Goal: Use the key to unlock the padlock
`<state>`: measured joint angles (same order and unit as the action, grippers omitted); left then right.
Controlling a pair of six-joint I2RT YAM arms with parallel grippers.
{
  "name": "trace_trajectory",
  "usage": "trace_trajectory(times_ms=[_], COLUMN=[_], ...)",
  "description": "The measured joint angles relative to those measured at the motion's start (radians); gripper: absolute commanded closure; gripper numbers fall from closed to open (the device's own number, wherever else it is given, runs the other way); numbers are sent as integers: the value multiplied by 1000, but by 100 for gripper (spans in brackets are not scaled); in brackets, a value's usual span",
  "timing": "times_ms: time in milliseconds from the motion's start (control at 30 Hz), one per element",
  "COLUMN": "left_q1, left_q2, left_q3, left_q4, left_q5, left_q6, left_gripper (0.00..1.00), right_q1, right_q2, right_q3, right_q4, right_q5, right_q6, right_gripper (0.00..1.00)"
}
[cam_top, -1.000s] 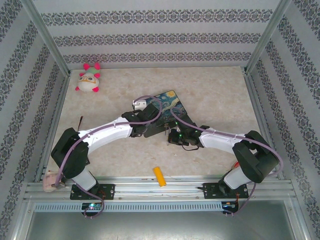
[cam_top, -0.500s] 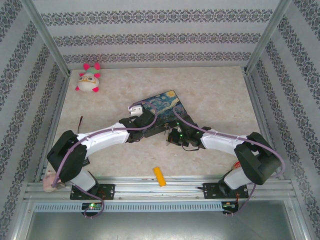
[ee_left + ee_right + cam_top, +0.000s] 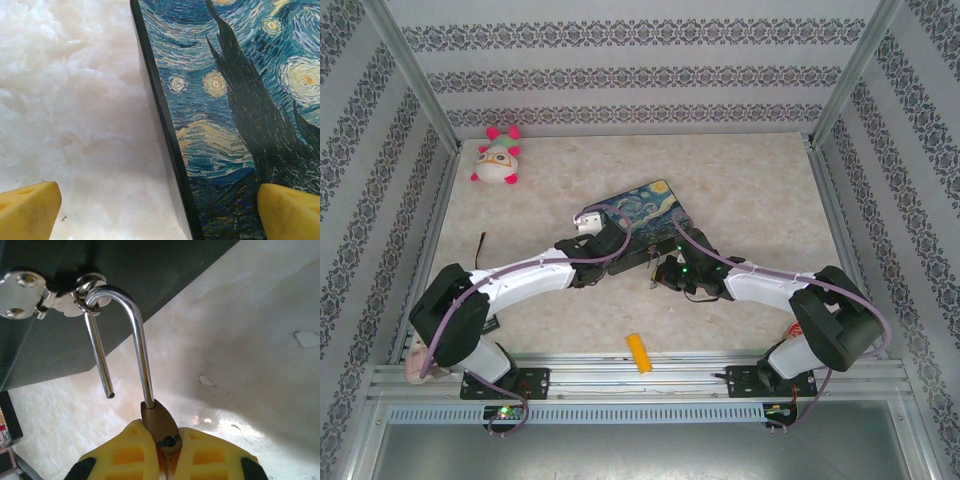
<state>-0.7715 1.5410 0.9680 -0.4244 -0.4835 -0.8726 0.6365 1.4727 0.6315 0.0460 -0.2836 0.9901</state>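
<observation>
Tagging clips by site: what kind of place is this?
Probably a lab robot cell: an aluminium frame with patterned wall panels boxes in a marble-look table, left arm and right arm are bolted to its near rail, and a plush toy lies in a far corner.

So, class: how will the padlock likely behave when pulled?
Probably rigid and heavy for its size: the padlock looks solid brass. Its polished shackle likely slips easily. Hooked through the clasp, it would probably swing, not come free.
</observation>
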Motion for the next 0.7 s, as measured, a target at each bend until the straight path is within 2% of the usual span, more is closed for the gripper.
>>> trace_trajectory(times_ms=[333, 700], left_q1=[0, -60], left_q2=[-17, -123], left_q3=[-17, -37], left_q4=[13, 136], left_q5=[5, 38], left_q6=[22, 229], left_gripper=[1, 1], right_q1=[-11, -19], right_q2=[0, 0], right_q3=[-8, -18], right_q4=[51, 96], right_q5=[-21, -21], right_q6=[32, 51], right_gripper=[100, 100])
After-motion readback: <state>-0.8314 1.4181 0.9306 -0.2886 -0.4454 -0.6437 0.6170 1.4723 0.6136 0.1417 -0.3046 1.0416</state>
